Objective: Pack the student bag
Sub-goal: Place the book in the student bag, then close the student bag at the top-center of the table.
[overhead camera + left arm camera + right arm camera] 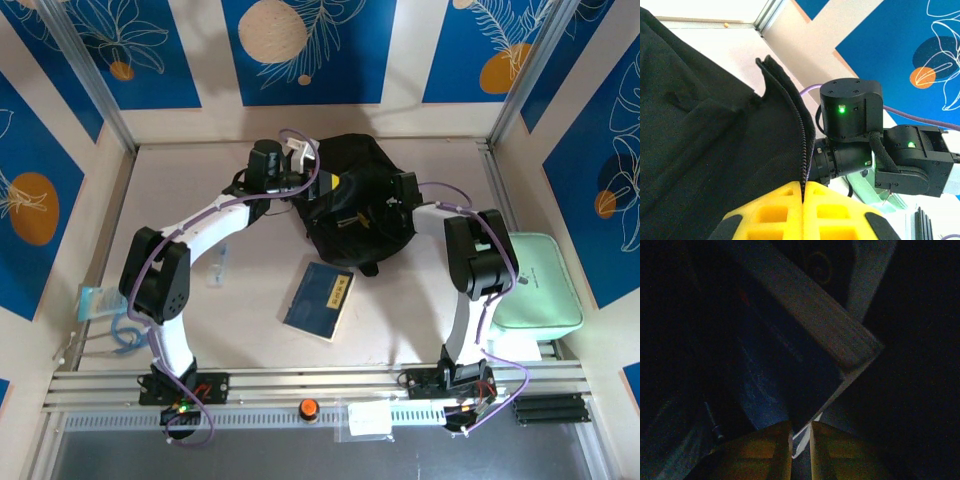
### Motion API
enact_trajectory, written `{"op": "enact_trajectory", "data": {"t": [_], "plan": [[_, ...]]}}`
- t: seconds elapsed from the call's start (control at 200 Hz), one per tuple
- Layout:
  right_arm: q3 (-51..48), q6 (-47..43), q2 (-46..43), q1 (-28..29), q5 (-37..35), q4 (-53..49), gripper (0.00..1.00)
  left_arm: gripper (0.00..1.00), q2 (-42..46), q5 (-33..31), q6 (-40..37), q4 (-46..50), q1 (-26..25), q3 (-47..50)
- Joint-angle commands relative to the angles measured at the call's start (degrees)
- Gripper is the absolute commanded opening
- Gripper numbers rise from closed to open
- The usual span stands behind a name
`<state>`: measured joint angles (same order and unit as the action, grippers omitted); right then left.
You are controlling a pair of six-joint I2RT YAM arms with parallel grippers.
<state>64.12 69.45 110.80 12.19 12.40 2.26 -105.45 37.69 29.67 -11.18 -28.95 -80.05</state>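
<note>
The black student bag lies at the back middle of the table with its mouth held open. My left gripper is shut on the bag's zip edge, lifting the flap; from above it sits at the bag's left rim. My right arm reaches into the bag from the right, its fingers hidden by the fabric. In the dark right wrist view, a blue book with a pale page block lies inside. My right gripper is closed to a narrow gap on that book's thin corner.
A second dark blue book lies on the table in front of the bag. A mint-green tray sits at the right edge. A clear packet and a blue item lie at the left edge.
</note>
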Motion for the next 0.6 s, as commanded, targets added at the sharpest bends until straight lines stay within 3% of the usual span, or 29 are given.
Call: {"op": "enact_trajectory", "data": {"t": [0.0, 0.235, 0.37, 0.5, 0.595], "plan": [[0.6, -1.4, -1.3, -0.7, 2.4, 1.9, 0.18, 0.0, 2.1, 1.2, -0.6, -1.1, -0.2, 0.4], [-8.8, -6.4, -15.9, -0.7, -1.3, -1.6, 0.38, 0.0, 2.0, 0.5, -1.1, 0.4, -0.2, 0.4], [-14.5, -9.9, -27.7, -0.6, -8.1, -8.2, 0.47, 0.0, 2.0, 0.2, -1.6, 3.0, -0.2, 0.1], [-16.5, -13.4, -38.2, -0.7, -16.1, -17.4, 0.59, 0.3, 3.5, -1.2, -1.7, 8.3, -0.3, 0.5], [-15.6, -16.0, -44.0, -0.7, -20.1, -22.9, 0.66, 0.52, 6.4, -6.1, -3.3, 15.8, -0.2, 1.3]]}}
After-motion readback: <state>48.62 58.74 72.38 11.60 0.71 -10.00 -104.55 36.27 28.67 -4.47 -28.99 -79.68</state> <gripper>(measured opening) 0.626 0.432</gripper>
